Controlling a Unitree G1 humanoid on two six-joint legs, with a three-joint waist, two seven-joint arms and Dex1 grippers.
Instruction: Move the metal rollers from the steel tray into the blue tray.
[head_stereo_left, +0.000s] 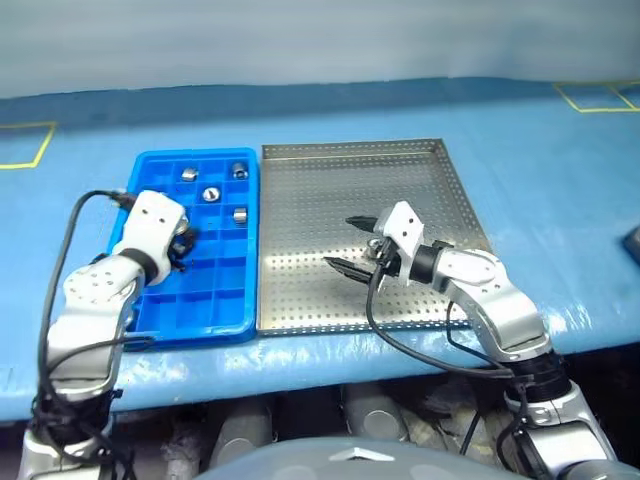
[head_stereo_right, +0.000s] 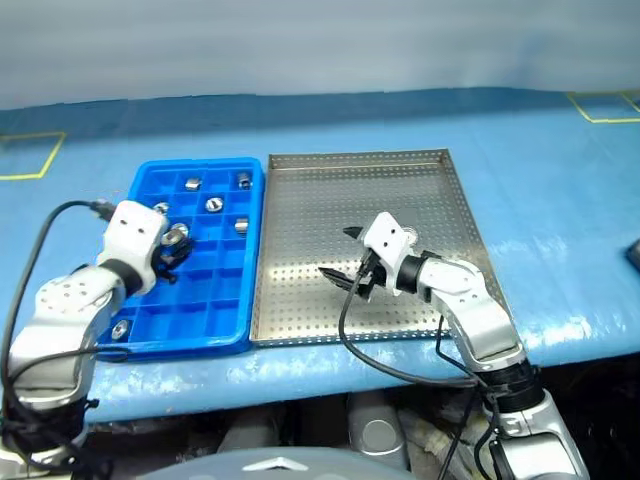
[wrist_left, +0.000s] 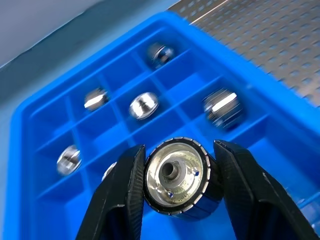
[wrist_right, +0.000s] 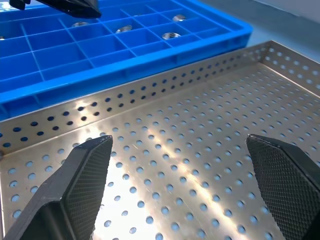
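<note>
The left pincer (wrist_left: 175, 187) grasps a shiny silver ring-shaped metal roller (wrist_left: 176, 177) above the bright blue gridded plastic tray (head_stereo_left: 160, 320), where other rollers (head_stereo_left: 211, 193) lie. The right pincer (head_stereo_left: 349, 243) gapes released over the perforated steel tray (head_stereo_left: 330, 180).

A pale blue cover (head_stereo_left: 560, 190) drapes the counter, marked with yellow tape outlines (head_stereo_left: 30, 145) near its far corners; behind stands a plain grey wall (head_stereo_left: 320, 40).
</note>
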